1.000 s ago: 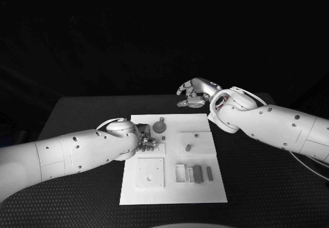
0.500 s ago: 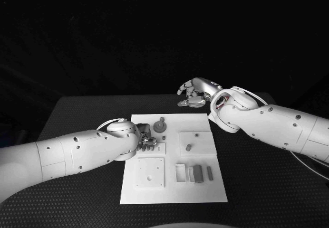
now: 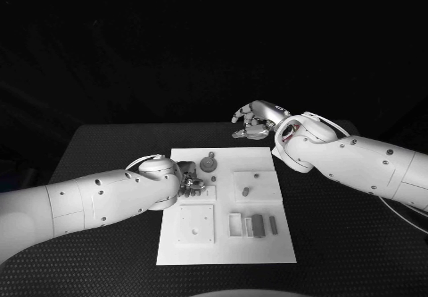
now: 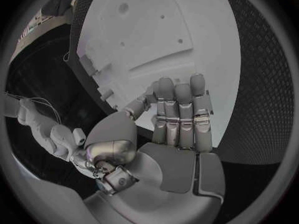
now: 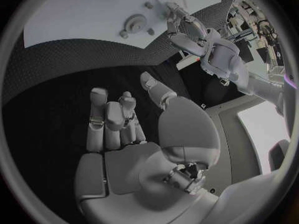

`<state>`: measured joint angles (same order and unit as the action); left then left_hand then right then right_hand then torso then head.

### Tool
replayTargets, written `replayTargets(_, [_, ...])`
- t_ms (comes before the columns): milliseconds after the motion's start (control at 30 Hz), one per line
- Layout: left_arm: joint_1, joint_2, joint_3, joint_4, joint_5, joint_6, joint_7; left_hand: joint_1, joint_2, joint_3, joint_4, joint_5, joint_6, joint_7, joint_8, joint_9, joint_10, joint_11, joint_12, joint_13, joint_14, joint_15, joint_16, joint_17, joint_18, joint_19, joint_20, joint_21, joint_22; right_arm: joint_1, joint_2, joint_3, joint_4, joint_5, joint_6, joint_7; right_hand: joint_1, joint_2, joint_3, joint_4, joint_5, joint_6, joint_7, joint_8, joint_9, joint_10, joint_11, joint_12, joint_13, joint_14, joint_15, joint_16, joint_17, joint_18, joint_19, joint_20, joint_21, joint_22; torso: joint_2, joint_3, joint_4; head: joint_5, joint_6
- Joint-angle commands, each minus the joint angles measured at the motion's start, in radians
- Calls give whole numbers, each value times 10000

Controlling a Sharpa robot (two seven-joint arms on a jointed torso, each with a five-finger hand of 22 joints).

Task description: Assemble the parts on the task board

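White board (image 3: 268, 250): mid-table, grey parts (image 3: 258, 225) unmoved.
Left hand (image 3: 189, 183): still on board's left-middle; grip unclear.
Right hand (image 3: 252, 122): fingers curled, empty, unchanged, beyond far edge.
Meaning: no progress.

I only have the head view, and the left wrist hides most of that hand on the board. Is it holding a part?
Observer: The left wrist view shows the left hand with an empty palm, its fingers straight and side by side over the task board.
Operator: And is the right hand carrying anything?
Observer: No. In the right wrist view the right hand holds nothing. Its fingers are loosely bent, and it is over the black table, off the board.
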<state>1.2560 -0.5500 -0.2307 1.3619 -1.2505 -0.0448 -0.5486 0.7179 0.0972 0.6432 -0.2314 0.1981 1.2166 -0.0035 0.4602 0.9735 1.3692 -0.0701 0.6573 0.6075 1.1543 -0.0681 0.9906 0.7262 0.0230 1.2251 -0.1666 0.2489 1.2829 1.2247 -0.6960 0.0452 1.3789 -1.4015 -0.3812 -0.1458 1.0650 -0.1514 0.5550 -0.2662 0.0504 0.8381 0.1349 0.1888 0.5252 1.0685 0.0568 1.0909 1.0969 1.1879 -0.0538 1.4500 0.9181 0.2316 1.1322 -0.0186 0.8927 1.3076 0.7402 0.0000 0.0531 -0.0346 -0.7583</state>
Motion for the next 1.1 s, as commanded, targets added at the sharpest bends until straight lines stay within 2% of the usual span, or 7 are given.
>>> replayTargets(33, [-84,-17,-50,16,64,80,-58,30,-185,925,-548,12,109,-198,61,15,26,-115,68,13,57,25,59,-14,146,83,22,-10,23,-1,-7,5,12,-28,92,65,-62,37,-4,-24,-16,-315,361,37,-14,-59,-2,51,-10,-63,14,-35,-9,302,55,-3,-51,125,2,-3,-1,-14,19])
replayTargets(133, [-87,-20,-50,17,76,48,-42,-42,-457,815,-436,-90,115,-201,68,22,30,-104,80,8,57,26,64,-37,148,113,24,-29,49,-1,-5,5,7,-27,95,65,-72,31,-8,-20,-16,-317,362,36,-15,-60,-1,51,-12,-65,15,-35,-10,302,55,-1,-52,125,4,-3,-1,-16,20])
replayTargets(233, [-89,-26,-50,20,98,28,-29,-265,-693,311,-424,79,98,-198,70,35,14,-98,87,-4,38,24,76,-66,155,117,25,-79,95,-1,-5,5,3,-22,96,67,-77,27,-10,-17,-16,-318,362,35,-16,-60,-1,52,-13,-65,15,-35,-11,302,55,-1,-52,125,4,-2,-4,-14,24])
replayTargets(367, [-91,-34,-50,14,102,5,-27,-391,-1190,14,-193,-362,85,-202,58,31,0,-103,82,-25,24,13,80,-103,169,135,16,-150,109,-2,-1,5,-8,-22,105,67,-85,24,-12,-12,-16,-320,363,35,-16,-61,0,52,-14,-66,16,-36,-11,302,54,0,-53,125,5,-3,1,-19,37])
replayTargets(800, [-94,-45,-50,15,176,56,25,-583,-1705,-548,78,-451,78,-215,54,40,-5,-113,100,-46,3,-3,115,-150,180,171,4,-290,148,-5,-5,5,-7,-19,125,70,-102,21,-15,0,-15,-322,364,34,-18,-62,1,54,-18,-67,17,-37,-13,302,54,2,-56,126,2,-1,-6,-17,38])
replayTargets(967, [-95,-50,-49,5,202,55,39,-493,-1665,-523,99,-444,78,-221,55,42,-6,-118,105,-49,1,-10,123,-157,187,181,-2,-310,158,-5,-6,5,-7,-17,122,70,-107,20,-16,5,-15,-323,364,34,-19,-62,1,55,-19,-67,17,-37,-13,302,54,3,-57,126,3,-1,-4,-19,44])
replayTargets(1100, [-95,-65,-49,3,241,29,62,-493,-1785,-572,123,-455,70,-215,52,42,-13,-113,106,-53,-7,-7,125,-165,178,182,3,-334,165,-6,-8,5,-10,-13,123,68,-111,20,-16,8,-15,-324,364,34,-19,-62,1,56,-21,-67,17,-36,-14,302,55,3,-58,126,2,-2,-2,-24,46])
